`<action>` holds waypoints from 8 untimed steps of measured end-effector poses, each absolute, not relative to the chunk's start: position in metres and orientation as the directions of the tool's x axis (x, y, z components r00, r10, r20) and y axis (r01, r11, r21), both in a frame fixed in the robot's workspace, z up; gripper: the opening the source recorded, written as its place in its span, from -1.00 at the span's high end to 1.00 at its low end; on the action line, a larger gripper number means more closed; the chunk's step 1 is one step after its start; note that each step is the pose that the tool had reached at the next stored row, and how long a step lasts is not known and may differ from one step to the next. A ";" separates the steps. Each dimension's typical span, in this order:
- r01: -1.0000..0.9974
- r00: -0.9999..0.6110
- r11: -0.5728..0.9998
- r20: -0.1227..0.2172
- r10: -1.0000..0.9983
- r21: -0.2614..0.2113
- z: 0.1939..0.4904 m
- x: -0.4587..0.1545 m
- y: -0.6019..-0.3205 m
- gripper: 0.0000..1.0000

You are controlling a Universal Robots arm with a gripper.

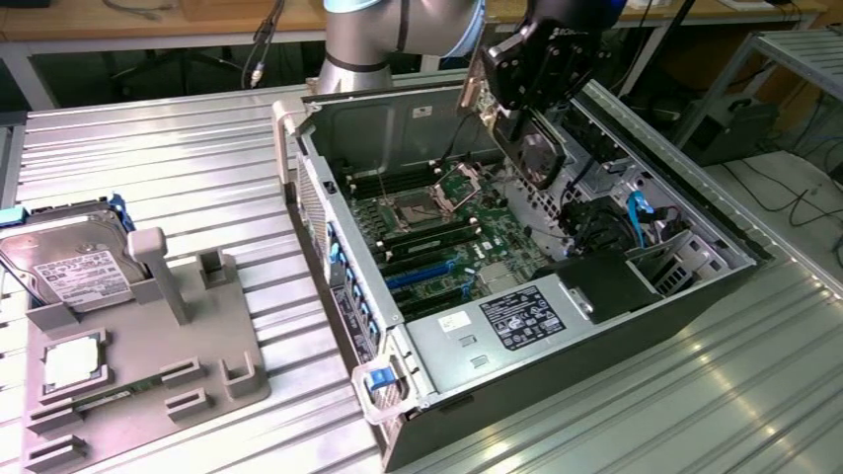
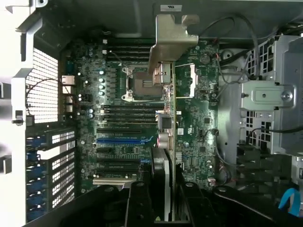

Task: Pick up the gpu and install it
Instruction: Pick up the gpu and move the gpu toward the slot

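I have the gpu [image 1: 538,153] clamped in the gripper [image 1: 524,111], up over the open side of the PC case [image 1: 685,296].

- In the wrist view the gpu [image 2: 169,118] is edge-on. The black fingers [image 2: 139,201] press on both flat faces near the middle.
- The long axis runs away from the gripper [image 2: 164,198] to the silver bracket [image 2: 171,38]. That end sits over the area beside the CPU socket [image 2: 142,85].
- This axis lies across the expansion slots, at roughly a right angle to the blue slot [image 2: 120,140]. The card is not lined up with any slot and not seated in one.
- In the exterior view the card hangs below the gripper and is tilted. The fan face is turned toward the camera. The far end angles toward the case's back wall, and the near end is lower and toward the exterior view's right.
- I can't tell how far the lower edge is from the motherboard [image 1: 448,237].

The arm [image 1: 395,30] comes in from the top of the exterior view. Its wrist is above the case, with the tool pointing down into the opening and leaning a little.

On the exterior view's left, the grey fixture [image 1: 197,336] on the metal table [image 1: 172,158] holds the hard drive [image 1: 73,267] and the CPU chip [image 1: 73,360], well apart from the gripper.
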State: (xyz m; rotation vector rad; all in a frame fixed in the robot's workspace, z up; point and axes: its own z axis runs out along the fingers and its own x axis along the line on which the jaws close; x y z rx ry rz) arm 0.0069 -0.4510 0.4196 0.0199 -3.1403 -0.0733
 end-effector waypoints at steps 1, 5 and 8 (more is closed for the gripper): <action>-0.013 -1.000 0.999 0.000 -0.013 0.047 0.420 0.011 -0.451 0.44; -0.013 -1.000 0.999 0.000 -0.013 0.047 0.419 0.011 -0.451 0.44; -0.013 -1.000 0.999 0.000 -0.013 0.047 0.419 0.011 -0.451 0.44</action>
